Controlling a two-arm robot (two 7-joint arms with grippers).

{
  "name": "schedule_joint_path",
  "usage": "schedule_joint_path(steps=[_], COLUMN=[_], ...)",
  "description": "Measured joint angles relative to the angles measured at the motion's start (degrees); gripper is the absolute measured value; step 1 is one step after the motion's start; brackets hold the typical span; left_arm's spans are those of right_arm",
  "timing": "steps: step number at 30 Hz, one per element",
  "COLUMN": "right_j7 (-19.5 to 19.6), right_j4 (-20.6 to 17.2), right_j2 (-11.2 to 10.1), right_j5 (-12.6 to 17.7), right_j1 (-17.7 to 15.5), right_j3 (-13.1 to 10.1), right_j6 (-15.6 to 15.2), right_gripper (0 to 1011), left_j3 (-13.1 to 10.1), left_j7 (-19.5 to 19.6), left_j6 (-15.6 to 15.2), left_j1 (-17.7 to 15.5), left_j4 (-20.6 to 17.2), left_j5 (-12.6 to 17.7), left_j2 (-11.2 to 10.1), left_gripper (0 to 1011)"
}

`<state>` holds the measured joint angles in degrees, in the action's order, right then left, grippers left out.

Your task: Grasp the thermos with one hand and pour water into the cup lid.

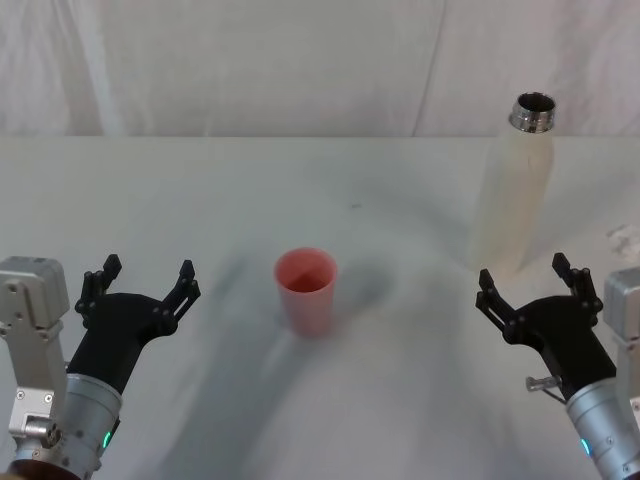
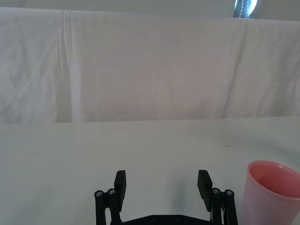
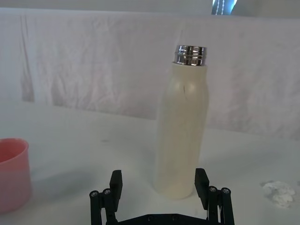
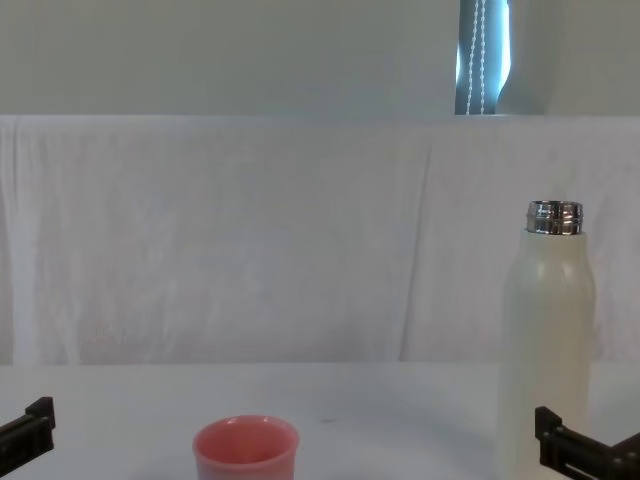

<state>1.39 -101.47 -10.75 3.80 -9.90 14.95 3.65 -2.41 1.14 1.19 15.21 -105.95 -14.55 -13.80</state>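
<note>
The cream-white thermos (image 1: 514,188) stands upright and uncapped at the right rear of the table, its steel neck open; it also rises in the right wrist view (image 3: 182,136) and the chest view (image 4: 546,350). The pink cup lid (image 1: 306,288) stands upright at the table's middle, also seen as cup lid (image 2: 273,192), cup lid (image 3: 13,173) and cup lid (image 4: 246,450). My right gripper (image 1: 527,277) is open just in front of the thermos, not touching it; its fingers (image 3: 201,183) frame the bottle's base. My left gripper (image 1: 145,277) rests open at the front left, left of the cup.
A white cloth hangs as a backdrop (image 4: 250,240) behind the table. A small crumpled white scrap (image 3: 280,193) lies on the table to the right of the thermos. Open tabletop lies between the cup and the thermos.
</note>
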Motion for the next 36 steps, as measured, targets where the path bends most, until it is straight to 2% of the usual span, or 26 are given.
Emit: schedule_joint_path(steps=[14,29,36], right_j7=[-3.9,-6.6,-7.3], right_j4=[3.5,9.7,11.7], right_j2=[3.4,5.6,6.2], right_j5=[2.9,1.3,1.4], right_j1=[3.3,9.8,11.8], right_j3=[-3.2,-4.8,-5.6], right_j6=[-0.5,-0.5,-0.3], right_gripper=[1001,1001,1001], left_j3=[0.0,0.0,0.0], left_j7=[0.0,0.0,0.0], left_j6=[0.0,0.0,0.0], left_j1=[0.0,0.0,0.0], left_j4=[0.0,0.0,0.0], left_j5=[0.0,0.0,0.0], left_j2=[0.0,0.0,0.0], left_gripper=[1001,1001,1001])
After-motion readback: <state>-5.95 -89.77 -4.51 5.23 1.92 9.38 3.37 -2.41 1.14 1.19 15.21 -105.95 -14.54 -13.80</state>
